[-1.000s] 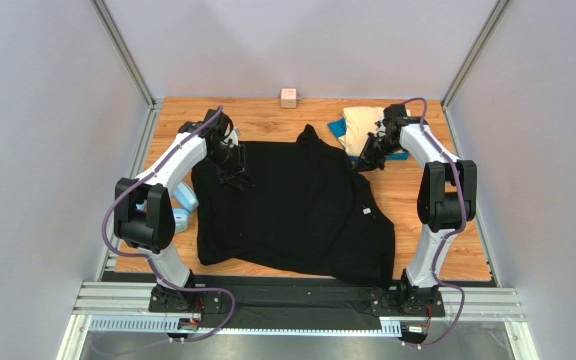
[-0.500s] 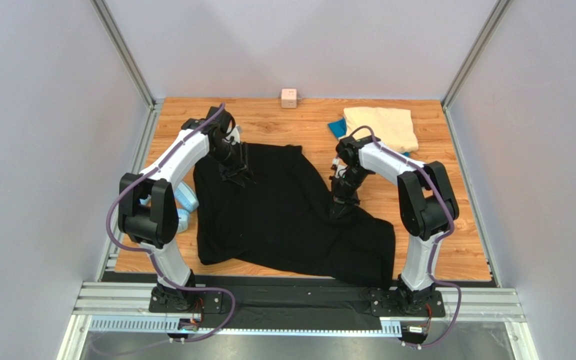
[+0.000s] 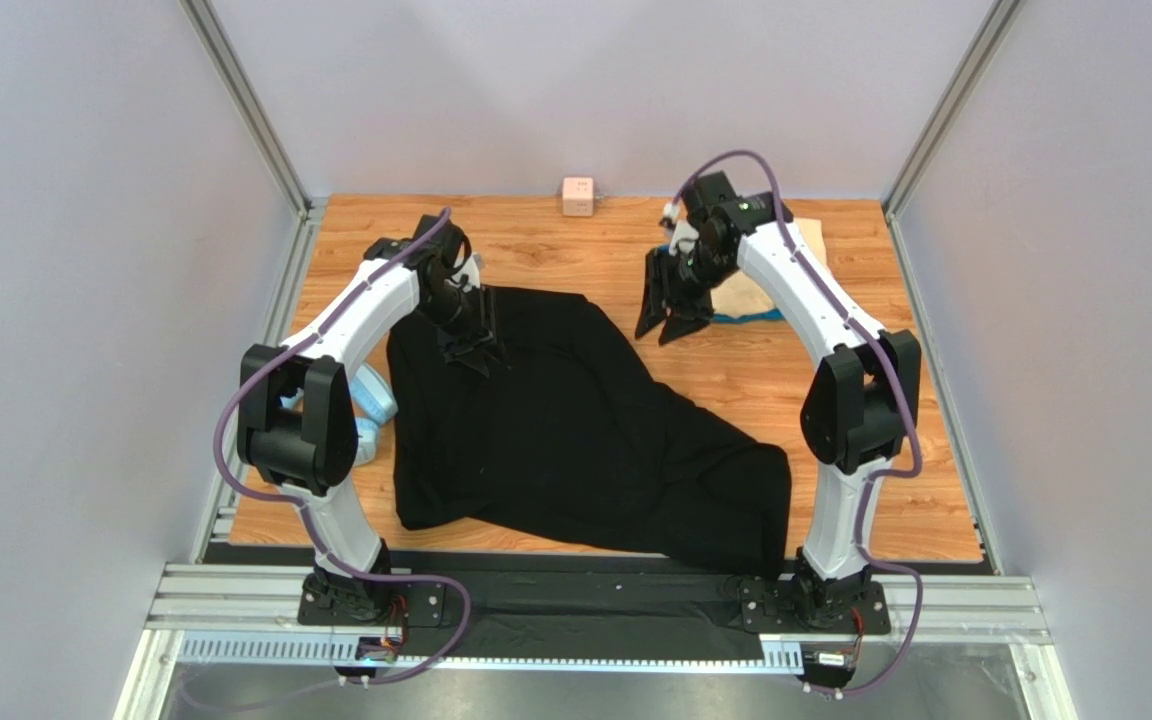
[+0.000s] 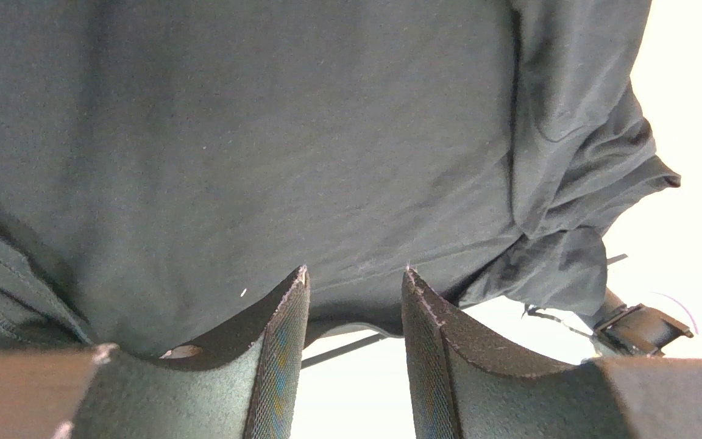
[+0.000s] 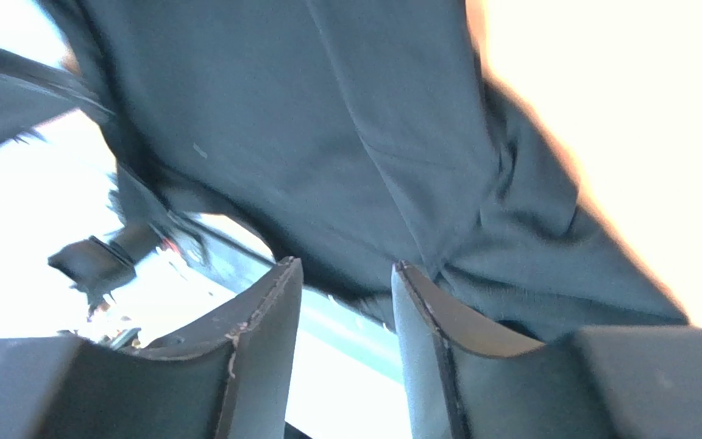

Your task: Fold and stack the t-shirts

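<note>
- The black t-shirt lies spread mid-table, its near hem at the front edge. The table shows bare wood to the shirt's right.
- The left gripper, fingers apart and empty, is at the shirt's far-left corner.
- The right gripper, fingers apart and empty, hangs beside the cream t-shirt.
- A pink cube sits at the far edge, and a light-blue ring lies just beside the black shirt's left side.

Soft even light overhead; wrist views glare white, the right one blurred.
</note>
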